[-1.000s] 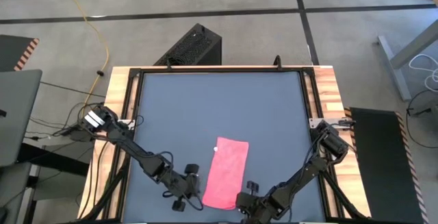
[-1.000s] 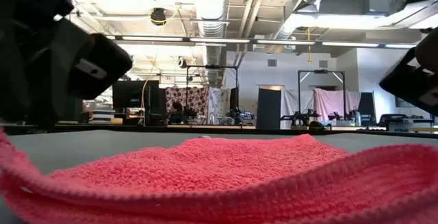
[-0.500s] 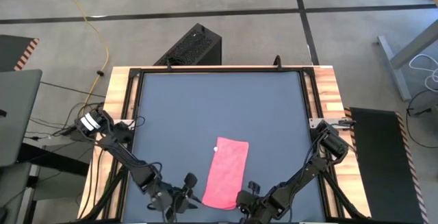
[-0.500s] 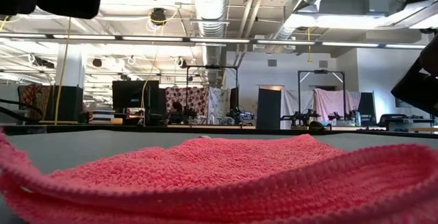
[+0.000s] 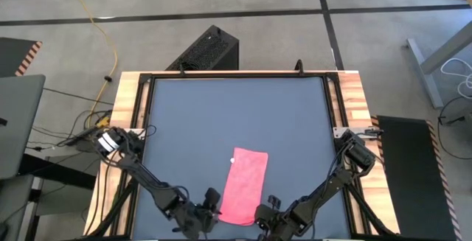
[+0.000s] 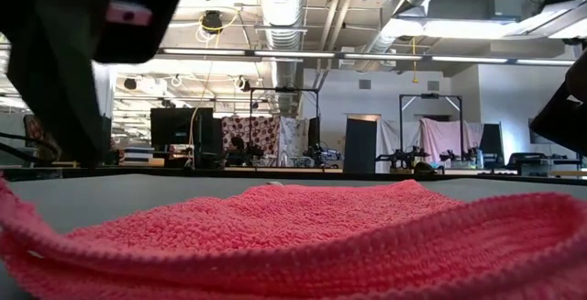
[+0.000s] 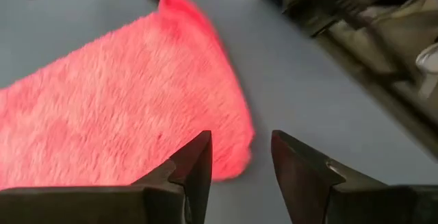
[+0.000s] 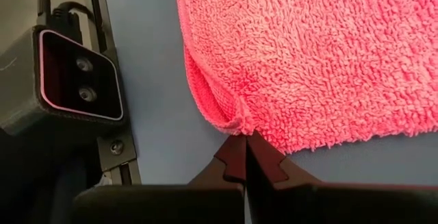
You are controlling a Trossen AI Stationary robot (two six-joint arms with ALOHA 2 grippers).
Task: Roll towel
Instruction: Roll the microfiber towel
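The pink towel [image 5: 243,186] lies spread flat on the dark grey tabletop [image 5: 236,108], near its near edge, with its long side running near to far. It fills the low view's foreground [image 6: 293,236]. My left gripper [image 5: 212,199] is open at the towel's near left corner [image 7: 229,159]. Its fingertips stand just short of that corner and touch nothing. My right gripper [image 5: 264,210] is shut on the towel's near right corner. My right gripper pinches the towel's near right corner [image 8: 238,127] between its two fingers, at the very edge. The fingers come low from the table's right near side. The cloth puckers at the pinch, and the rest of the towel lies on the table.
The low camera's housing [image 8: 75,73] sits at the near edge, close to my right gripper. Wooden rails [image 5: 354,101] flank the tabletop. A black box [image 5: 210,49] stands beyond the far edge. Bare tabletop stretches far of the towel.
My left gripper has gone toward the table's near edge and then right, up to the towel's near left corner. The towel and my right gripper have stayed as they were.
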